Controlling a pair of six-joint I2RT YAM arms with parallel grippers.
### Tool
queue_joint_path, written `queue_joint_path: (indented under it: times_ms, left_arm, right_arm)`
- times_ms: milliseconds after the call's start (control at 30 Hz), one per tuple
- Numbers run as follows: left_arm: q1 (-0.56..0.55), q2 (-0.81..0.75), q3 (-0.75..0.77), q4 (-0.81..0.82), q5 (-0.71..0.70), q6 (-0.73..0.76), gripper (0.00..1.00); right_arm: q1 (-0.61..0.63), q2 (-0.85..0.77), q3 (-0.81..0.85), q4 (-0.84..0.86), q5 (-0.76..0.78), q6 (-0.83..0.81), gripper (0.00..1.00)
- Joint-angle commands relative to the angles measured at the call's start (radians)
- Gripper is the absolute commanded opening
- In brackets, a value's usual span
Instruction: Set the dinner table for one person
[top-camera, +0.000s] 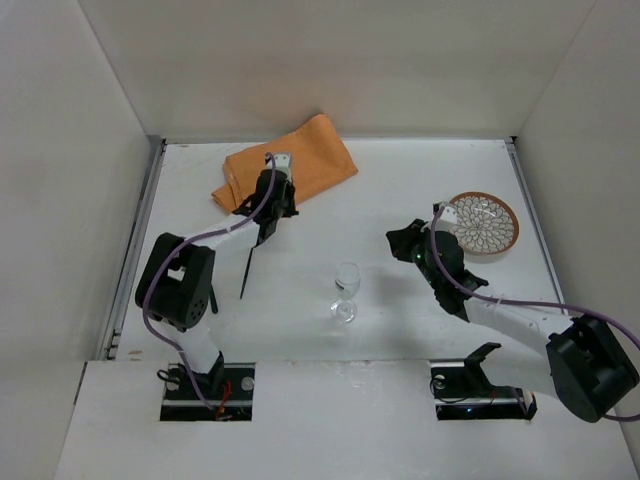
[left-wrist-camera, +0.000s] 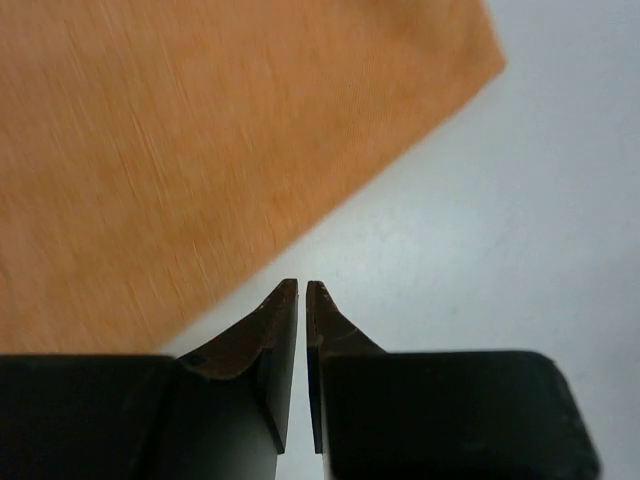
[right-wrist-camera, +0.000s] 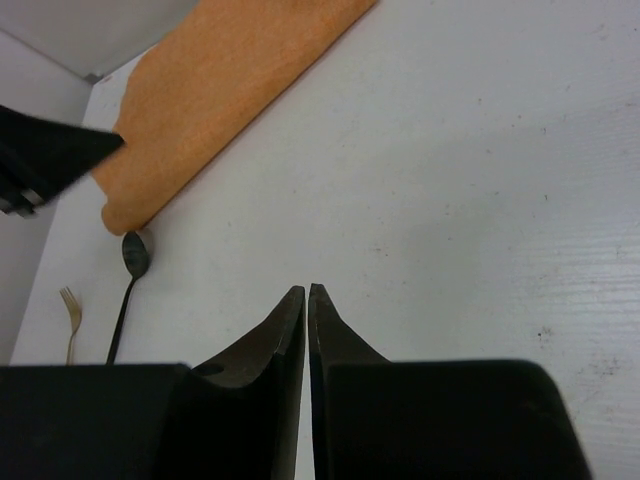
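Note:
The dinner table (top-camera: 400, 190) is a white top with metal rails. On it stand a clear wine glass (top-camera: 346, 290) near the middle and a patterned plate (top-camera: 483, 222) with a brown rim at the right. A dark spoon (top-camera: 248, 272) lies left of the glass; it shows too as the spoon (right-wrist-camera: 128, 280) beside a fork (right-wrist-camera: 70, 315). My left gripper (top-camera: 268, 222) hangs at the near edge of the orange cloth (top-camera: 290, 160), and in its own view the left gripper (left-wrist-camera: 302, 285) is shut and empty. My right gripper (right-wrist-camera: 306, 290) is shut and empty over bare table, left of the plate.
The orange cloth (left-wrist-camera: 200, 150) fills the upper left of the left wrist view, and the orange cloth (right-wrist-camera: 220, 90) lies ahead in the right wrist view. White walls close in the table on three sides. A rail (top-camera: 135, 250) runs along the left edge.

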Motion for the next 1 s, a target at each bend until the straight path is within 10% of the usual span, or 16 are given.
queue_joint_path:
  times_ms: [0, 967]
  left_arm:
    - [-0.006, 0.029, -0.061, -0.017, -0.060, -0.071, 0.07]
    - [0.120, -0.081, -0.357, 0.005, -0.344, -0.241, 0.10]
  right_arm:
    - [-0.001, -0.021, 0.018, 0.048, -0.007, -0.009, 0.10]
    - [0.002, 0.010, 0.024, 0.054, -0.025, -0.010, 0.15]
